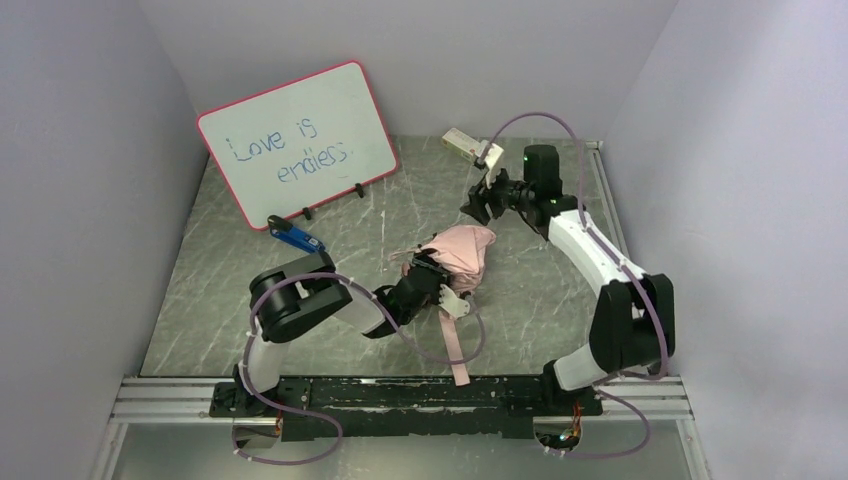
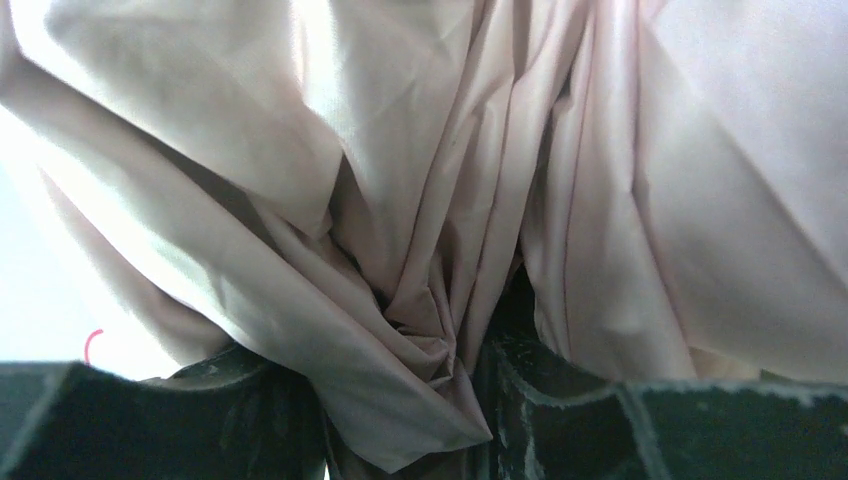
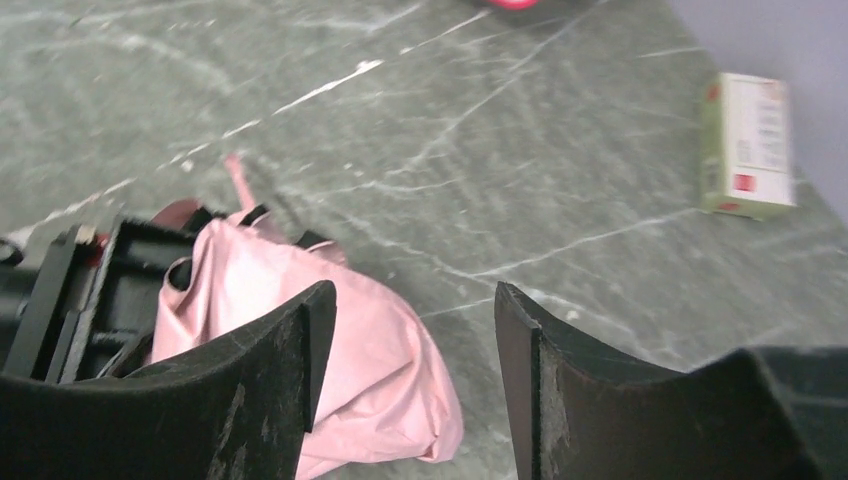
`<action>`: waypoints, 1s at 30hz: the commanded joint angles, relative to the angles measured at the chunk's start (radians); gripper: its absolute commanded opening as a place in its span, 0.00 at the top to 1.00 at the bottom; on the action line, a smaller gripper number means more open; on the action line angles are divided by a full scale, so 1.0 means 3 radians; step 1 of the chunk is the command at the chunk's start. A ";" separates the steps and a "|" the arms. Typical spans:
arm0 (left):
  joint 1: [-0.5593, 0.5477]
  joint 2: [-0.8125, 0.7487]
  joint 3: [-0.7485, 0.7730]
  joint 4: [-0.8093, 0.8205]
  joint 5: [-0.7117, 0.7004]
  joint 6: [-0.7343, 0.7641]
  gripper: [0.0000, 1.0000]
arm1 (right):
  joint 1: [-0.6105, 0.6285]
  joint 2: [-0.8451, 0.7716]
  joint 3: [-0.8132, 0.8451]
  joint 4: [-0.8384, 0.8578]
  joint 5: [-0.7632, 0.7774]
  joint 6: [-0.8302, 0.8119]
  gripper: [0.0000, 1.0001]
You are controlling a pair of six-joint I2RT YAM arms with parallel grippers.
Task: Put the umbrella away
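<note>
Umbrella (image 1: 468, 250) lies crumpled mid-bench, with its pale pink canopy (image 2: 420, 200) bunched in a loose heap, not rolled tight. Bench (image 1: 250, 330) is grey with a marble look.

Left hand (image 1: 432, 272) reaches in from the left to the near-left side of the heap and is clenched on canopy fabric. The left wrist view shows pink folds gathered and pinched between the two dark fingers (image 2: 150, 425).

Pink strap (image 1: 457, 350) trails from the heap toward the near edge of the bench, its end by the base rail.

Right hand (image 1: 487, 203) is held above the bench on the far-right side of the umbrella, apart from it, released. In the right wrist view its fingers (image 3: 270, 380) are spread wide with nothing gripped; the bench and the pink heap show below, to the left.

Small white-and-green box (image 1: 462, 141) sits at the far edge behind the right hand, well apart from the umbrella. Pink-framed whiteboard (image 1: 297, 142) stands tilted at far left and reads "Love is endless". Blue object (image 1: 296, 237) lies just beside its near foot; can't tell what it is.
</note>
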 commanded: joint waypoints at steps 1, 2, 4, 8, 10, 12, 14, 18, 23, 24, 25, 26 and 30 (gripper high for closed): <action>-0.0123 0.0191 -0.0112 0.0057 0.0039 0.0255 0.95 | -0.0024 0.0322 0.0397 -0.1329 -0.0578 -0.0747 0.36; -0.0131 0.0212 -0.0120 0.0074 0.0022 0.0277 0.95 | -0.0022 0.0393 0.0463 -0.1460 -0.0585 -0.0790 0.35; -0.0154 0.0227 -0.0128 0.0095 0.0001 0.0293 0.95 | 0.0008 0.0482 0.0524 -0.1630 -0.0577 -0.0842 0.33; -0.0166 0.0238 -0.0136 0.0081 -0.0007 0.0275 0.95 | 0.0061 0.0507 0.0506 -0.1723 -0.0506 -0.0850 0.31; -0.0166 0.0236 -0.0148 0.0080 -0.0008 0.0265 0.95 | 0.0088 0.0513 0.0468 -0.1779 -0.0431 -0.0857 0.31; -0.0166 0.0238 -0.0154 0.0082 -0.0012 0.0262 0.95 | 0.0120 0.0523 0.0429 -0.1811 -0.0372 -0.0886 0.30; -0.0170 0.0243 -0.0166 0.0098 -0.0013 0.0257 0.95 | 0.0162 0.0529 0.0370 -0.1758 -0.0335 -0.0857 0.30; -0.0183 0.0239 -0.0175 0.0112 -0.0018 0.0252 0.95 | 0.0223 0.0651 0.0329 -0.1699 -0.0276 -0.0787 0.25; -0.0190 0.0242 -0.0165 0.0102 -0.0017 0.0247 0.95 | 0.0367 0.0965 0.0344 -0.1798 -0.0126 -0.0755 0.19; -0.0192 0.0243 -0.0165 0.0108 -0.0017 0.0247 0.95 | 0.0392 0.1012 0.0326 -0.1795 -0.0101 -0.0745 0.19; -0.0191 0.0243 -0.0161 0.0101 -0.0019 0.0236 0.95 | 0.0412 0.1053 0.0306 -0.1781 -0.0074 -0.0727 0.18; -0.0192 0.0244 -0.0160 0.0097 -0.0023 0.0228 0.95 | 0.0433 0.1097 0.0282 -0.1762 -0.0038 -0.0702 0.18; -0.0192 0.0228 -0.0154 0.0062 -0.0028 0.0170 0.95 | 0.0495 0.1296 0.0224 -0.1816 0.0035 -0.0651 0.16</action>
